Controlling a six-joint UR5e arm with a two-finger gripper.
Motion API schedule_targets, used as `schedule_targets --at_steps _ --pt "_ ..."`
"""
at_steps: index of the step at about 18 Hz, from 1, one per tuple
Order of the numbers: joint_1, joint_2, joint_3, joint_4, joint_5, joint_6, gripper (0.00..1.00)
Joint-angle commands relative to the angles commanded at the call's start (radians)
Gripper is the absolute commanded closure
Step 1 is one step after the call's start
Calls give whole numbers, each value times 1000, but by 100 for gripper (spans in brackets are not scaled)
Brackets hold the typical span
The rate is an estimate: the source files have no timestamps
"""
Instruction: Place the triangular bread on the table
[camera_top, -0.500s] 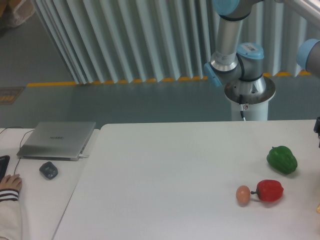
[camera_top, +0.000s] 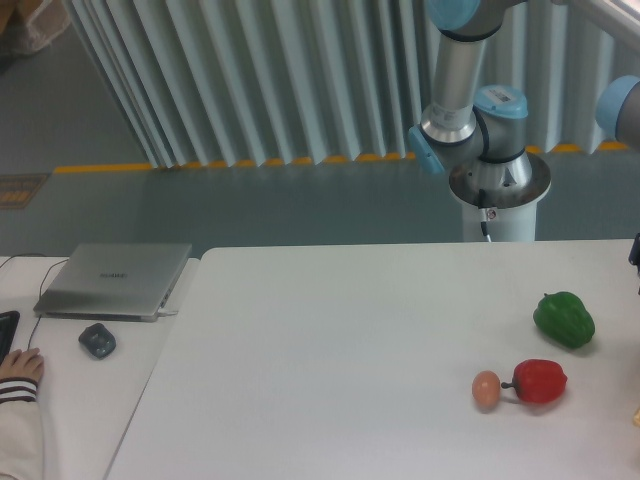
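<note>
Robot lab: pedestal-mounted arm (camera_top: 478, 120), floor safety tape (camera_top: 200, 165).

On the surface (camera_top: 330, 340), right side: egg (camera_top: 485, 389) touching pepper (camera_top: 541, 380) on its right; second pepper (camera_top: 564, 319) behind. Laptop (camera_top: 115, 280) far left.

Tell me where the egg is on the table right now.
The egg sits near the right front of the table, touching or nearly touching the red pepper on its right, with the green pepper farther back.

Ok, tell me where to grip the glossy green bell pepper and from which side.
Probably across the lumpy middle of the green bell pepper, coming from straight above: it lies low on the white table with open space all round, apart from the red pepper.
</note>
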Motion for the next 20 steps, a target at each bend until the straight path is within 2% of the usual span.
schedule_targets --at_steps 3,6,7,10,12,13,15,16,20 --pt "18 9 0 0 -12 0 0" --pt "17 12 -21 38 -32 0 0" --pt "21 27 -43 96 -32 14 0" --pt "57 38 -104 178 -54 -1 0" --pt "101 37 -101 175 -45 12 0" --pt "142 29 -97 149 -32 27 0" --pt "182 -10 -68 72 114 176 0" --pt "186 -34 -58 68 171 199 0" --pt "212 -92 -43 71 198 207 0"
